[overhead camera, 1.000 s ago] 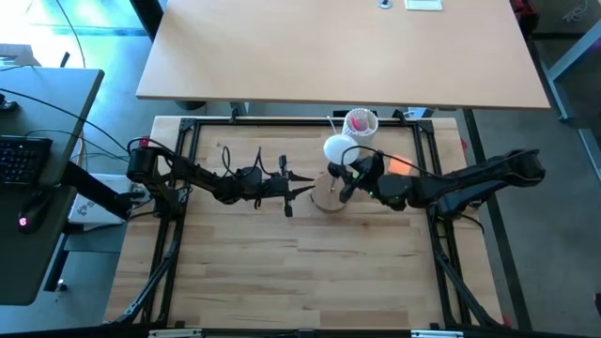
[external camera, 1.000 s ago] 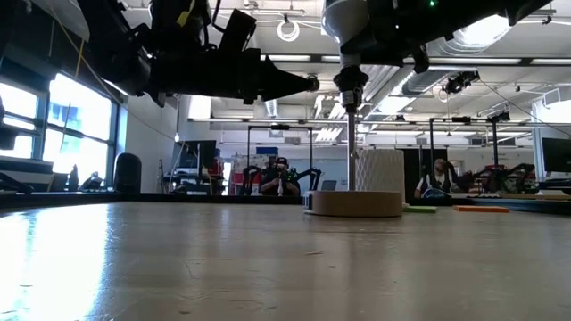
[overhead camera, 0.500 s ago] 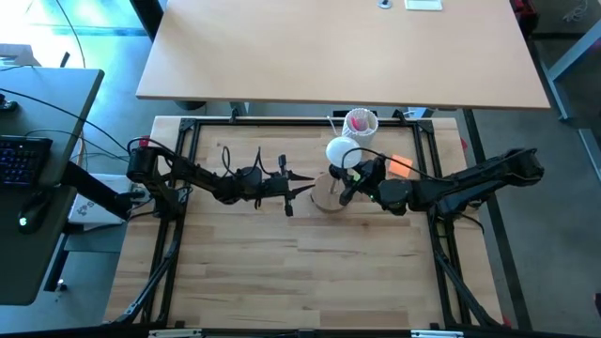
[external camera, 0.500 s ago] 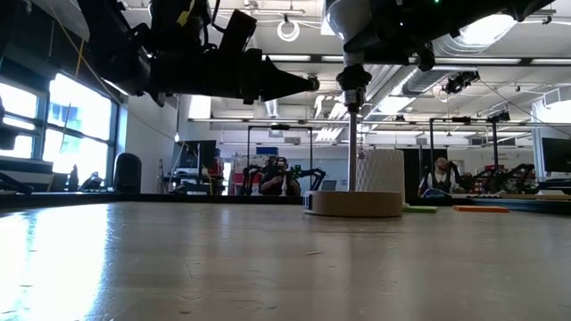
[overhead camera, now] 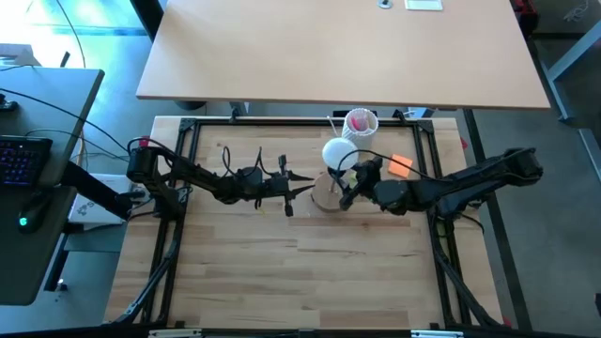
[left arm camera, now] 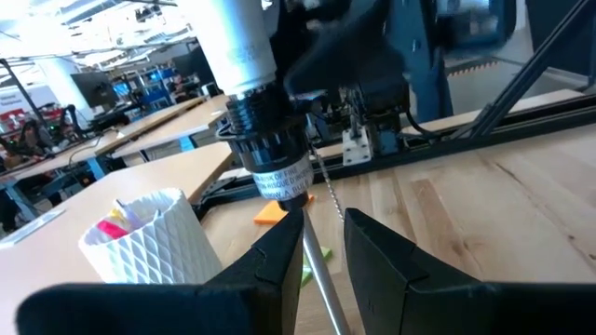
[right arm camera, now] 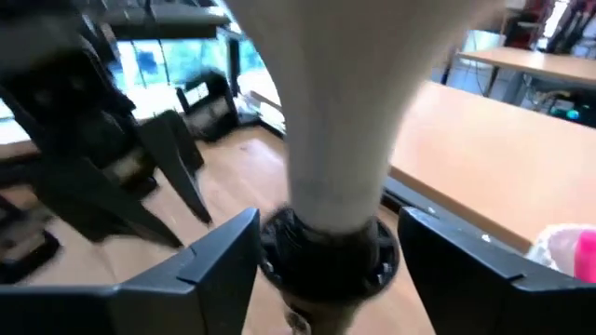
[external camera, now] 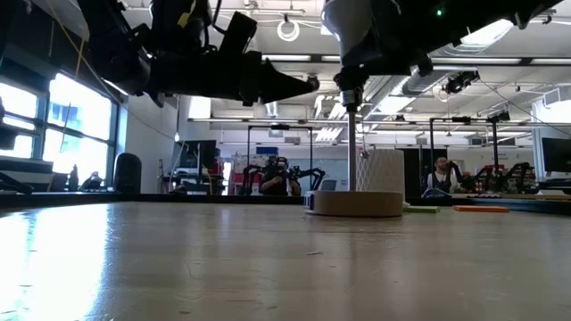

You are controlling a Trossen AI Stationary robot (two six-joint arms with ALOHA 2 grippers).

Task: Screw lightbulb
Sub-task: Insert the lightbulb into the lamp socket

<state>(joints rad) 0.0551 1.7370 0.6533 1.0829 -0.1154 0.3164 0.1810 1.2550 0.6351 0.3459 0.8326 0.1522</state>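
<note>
**Lightbulb seated in its socket, jaws on either side**

We see the lightbulb [overhead camera: 338, 151] standing upright on top of the black socket [left arm camera: 271, 158], its white neck running down into the socket's collar. The socket sits on a thin metal stem [external camera: 354, 152] that rises from a round wooden base [external camera: 356, 203] on the wooden surface [overhead camera: 310, 263]. In the high view the bulb's globe shows just behind the base, near the middle of the surface.

The right gripper [overhead camera: 351, 177] reaches in from the right at bulb height. In its wrist view we find its two dark fingers [right arm camera: 216, 262] set apart on either side of the socket collar and bulb neck, with a gap showing on each side: its jaws are released, touching nothing that we can make out.

The left gripper [overhead camera: 302, 188] comes in from the left and stops short of the stem, holding nothing. In its wrist view the stem stands beyond its two fingers [left arm camera: 279, 256], and its jaws are part open.

Behind the base stands a white ribbed cup [overhead camera: 361, 123] with pink contents. An orange piece [overhead camera: 400, 166] lies on the surface near the right arm. In the low view the cup [external camera: 379, 170] shows just behind the wooden base, and people sit in the room beyond.
</note>
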